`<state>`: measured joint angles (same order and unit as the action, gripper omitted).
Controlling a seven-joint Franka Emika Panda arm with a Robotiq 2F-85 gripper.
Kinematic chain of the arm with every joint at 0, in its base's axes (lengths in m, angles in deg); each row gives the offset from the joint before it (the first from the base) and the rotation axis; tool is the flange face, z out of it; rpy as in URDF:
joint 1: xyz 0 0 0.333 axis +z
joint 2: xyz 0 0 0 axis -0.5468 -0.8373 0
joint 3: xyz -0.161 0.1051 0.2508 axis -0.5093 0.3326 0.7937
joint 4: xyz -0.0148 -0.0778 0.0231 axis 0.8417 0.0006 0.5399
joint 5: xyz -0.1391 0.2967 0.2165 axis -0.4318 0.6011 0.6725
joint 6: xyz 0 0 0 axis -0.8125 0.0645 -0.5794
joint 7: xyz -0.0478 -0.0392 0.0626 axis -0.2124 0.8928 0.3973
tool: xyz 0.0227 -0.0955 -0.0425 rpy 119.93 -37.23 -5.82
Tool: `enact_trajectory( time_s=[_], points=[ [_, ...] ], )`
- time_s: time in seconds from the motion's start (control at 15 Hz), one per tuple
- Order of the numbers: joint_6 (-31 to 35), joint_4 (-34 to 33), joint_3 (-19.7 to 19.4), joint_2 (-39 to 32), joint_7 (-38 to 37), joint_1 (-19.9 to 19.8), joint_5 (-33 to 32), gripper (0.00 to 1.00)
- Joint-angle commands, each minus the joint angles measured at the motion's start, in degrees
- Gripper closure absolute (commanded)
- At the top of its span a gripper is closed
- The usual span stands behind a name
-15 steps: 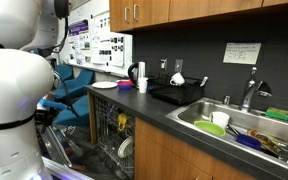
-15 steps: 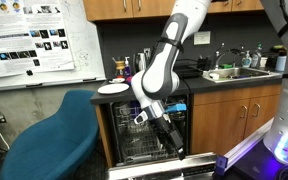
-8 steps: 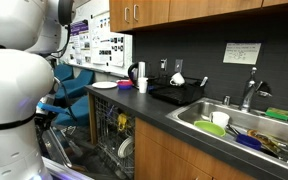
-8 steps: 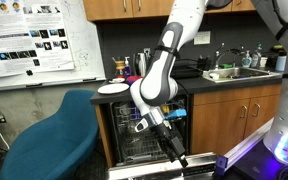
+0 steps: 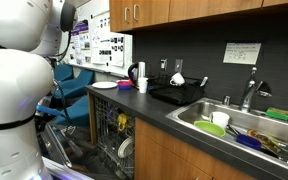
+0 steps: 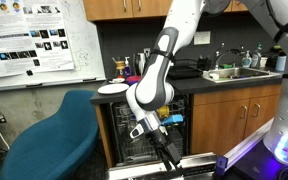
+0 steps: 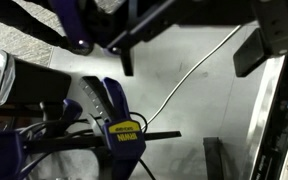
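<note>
My gripper [image 6: 170,156] hangs low in front of the open dishwasher [image 6: 134,135], pointing down toward the floor beside the lowered door [image 6: 199,160]. In the wrist view the gripper [image 7: 189,55] is open, and its two dark fingers [image 7: 127,60] stand wide apart with nothing between them. Below them lie the grey floor, a thin white cable [image 7: 184,80] and a blue clamp [image 7: 114,115] with a yellow label. The dishwasher's rack [image 5: 114,135] holds plates [image 5: 126,148]. My own white body hides the gripper in that exterior view.
A blue chair [image 6: 54,135] stands left of the dishwasher. A white plate [image 6: 112,89], cups and a drying rack sit on the dark counter [image 5: 159,105]. The sink [image 5: 234,125] holds several dishes. The door's edge [image 7: 279,110] runs along the right of the wrist view.
The arm has sunk lower and a little to the left in front of the dishwasher, carrying the gripper nearer the floor. The jaws have stayed open.
</note>
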<state>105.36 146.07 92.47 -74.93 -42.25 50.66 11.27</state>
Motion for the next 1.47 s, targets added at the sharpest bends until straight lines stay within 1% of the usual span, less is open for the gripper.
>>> enact_trajectory(
  time_s=[0.0,0.4,1.07,1.27,1.4],
  points=[
    [1.1,0.8,2.1,0.1,-0.8,-0.6,1.4,0.00],
    [2.6,1.7,3.9,0.0,-1.5,-0.1,1.3,0.00],
    [2.6,-1.8,3.5,-5.1,-4.8,5.7,-2.6,0.00],
    [3.4,-3.2,3.2,-6.7,-6.1,6.6,-4.2,0.00],
    [5.3,-4.1,2.9,-8.0,-7.0,7.4,-5.6,0.00]
  ],
)
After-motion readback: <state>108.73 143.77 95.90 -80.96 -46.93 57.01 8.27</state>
